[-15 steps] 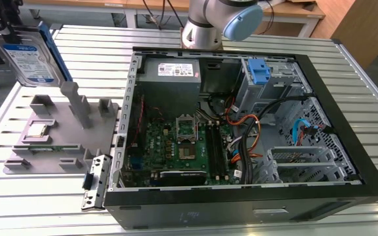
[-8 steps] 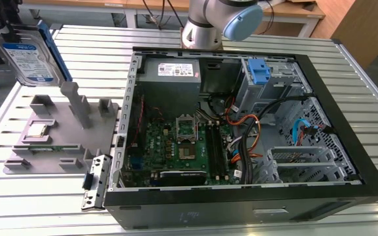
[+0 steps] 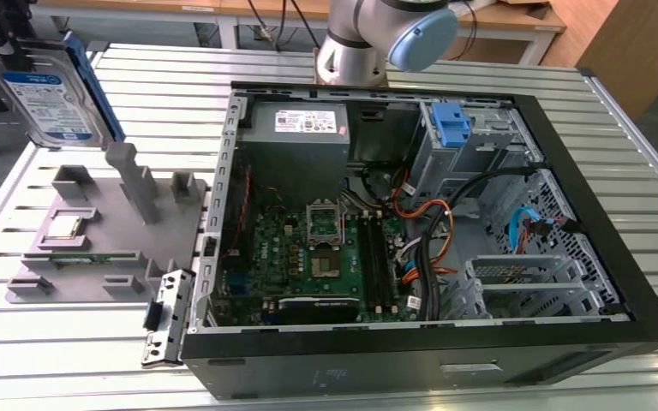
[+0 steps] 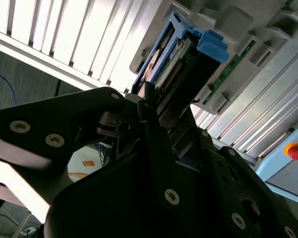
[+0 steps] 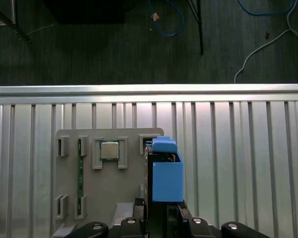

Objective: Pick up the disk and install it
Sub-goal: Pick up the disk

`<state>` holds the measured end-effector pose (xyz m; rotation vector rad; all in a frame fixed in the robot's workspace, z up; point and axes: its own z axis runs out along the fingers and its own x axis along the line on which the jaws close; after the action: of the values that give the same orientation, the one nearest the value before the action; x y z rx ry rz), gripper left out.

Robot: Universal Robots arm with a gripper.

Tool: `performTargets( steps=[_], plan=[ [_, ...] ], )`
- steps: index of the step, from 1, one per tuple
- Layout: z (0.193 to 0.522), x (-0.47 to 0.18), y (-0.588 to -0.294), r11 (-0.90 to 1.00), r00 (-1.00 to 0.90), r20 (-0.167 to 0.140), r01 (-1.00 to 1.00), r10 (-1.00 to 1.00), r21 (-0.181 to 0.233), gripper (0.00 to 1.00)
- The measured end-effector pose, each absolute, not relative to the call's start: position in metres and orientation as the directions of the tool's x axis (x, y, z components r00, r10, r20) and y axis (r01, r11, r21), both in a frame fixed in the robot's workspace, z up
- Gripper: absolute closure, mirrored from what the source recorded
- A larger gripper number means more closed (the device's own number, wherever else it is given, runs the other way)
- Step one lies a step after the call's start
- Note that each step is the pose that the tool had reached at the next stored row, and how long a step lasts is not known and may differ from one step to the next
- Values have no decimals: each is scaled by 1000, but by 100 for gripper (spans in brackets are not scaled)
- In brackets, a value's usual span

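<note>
Clenched in gripper: disk, held upright over grey holder, well apart from computer case. Probably heavy, rigid, smooth, shock-sensitive; best squeezed across flat faces.

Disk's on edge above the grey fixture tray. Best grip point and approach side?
Pinch the disk across its two broad flat faces, at the upper end, coming straight down from above. It stands on edge, so its thin profile suits a narrow pinch, and the blue carrier rails along its narrow edges are left free. The gripper appears shut on it this way.
</note>
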<state>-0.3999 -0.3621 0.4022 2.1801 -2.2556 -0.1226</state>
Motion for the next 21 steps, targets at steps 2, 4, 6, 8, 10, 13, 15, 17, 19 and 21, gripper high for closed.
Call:
performTargets(
  steps=[2,4,6,8,10,13,15,17,19,21],
  plan=[
    [404,-400,-362,33,-36,-53,-998,-998,58,65],
    [405,-400,-362,33,-36,-53,-998,-998,58,65],
    [407,-400,-362,33,-36,-53,-998,-998,58,65],
    [409,-400,-362,33,-36,-53,-998,-998,58,65],
    [411,-400,-362,34,-37,-53,-998,-998,58,65],
    [413,-400,-362,34,-37,-53,-998,-998,58,65],
    [414,-400,-362,34,-37,-53,-998,-998,58,65],
    [415,-400,-362,34,-37,-53,-998,-998,58,65],
    [417,-400,-362,34,-37,-53,-998,-998,58,65],
    [418,-400,-362,34,-37,-53,-998,-998,58,65]
  ],
)
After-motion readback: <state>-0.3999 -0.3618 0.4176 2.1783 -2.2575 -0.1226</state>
